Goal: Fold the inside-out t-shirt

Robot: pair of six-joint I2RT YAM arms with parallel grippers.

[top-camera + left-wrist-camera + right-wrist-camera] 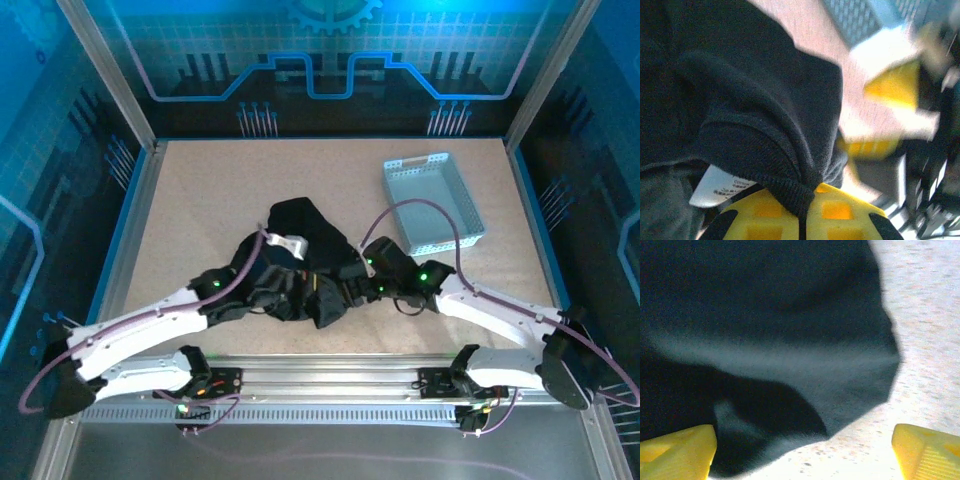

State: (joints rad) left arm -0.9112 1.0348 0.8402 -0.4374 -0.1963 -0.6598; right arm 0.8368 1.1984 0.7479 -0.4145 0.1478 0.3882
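Nearest, both arms rise from their bases at the near edge and bend inward, so that their wrists meet over the middle of the speckled tan surface (190, 190). The left end effector (805, 202) has its yellow fingers pressed together on a ribbed hem of the inside-out t-shirt (310, 225), pinching it, with a small white label (715, 187) just beside the grip. The right end effector (800, 455) stands spread wide, its yellow fingers on either side of a rounded edge of the soft black cloth, low over the surface. The shirt lies crumpled in a dark heap between the two wrists. Farther off to the right, apart from the cloth, sits a light blue rectangular plastic tray (418, 160) with perforated walls.
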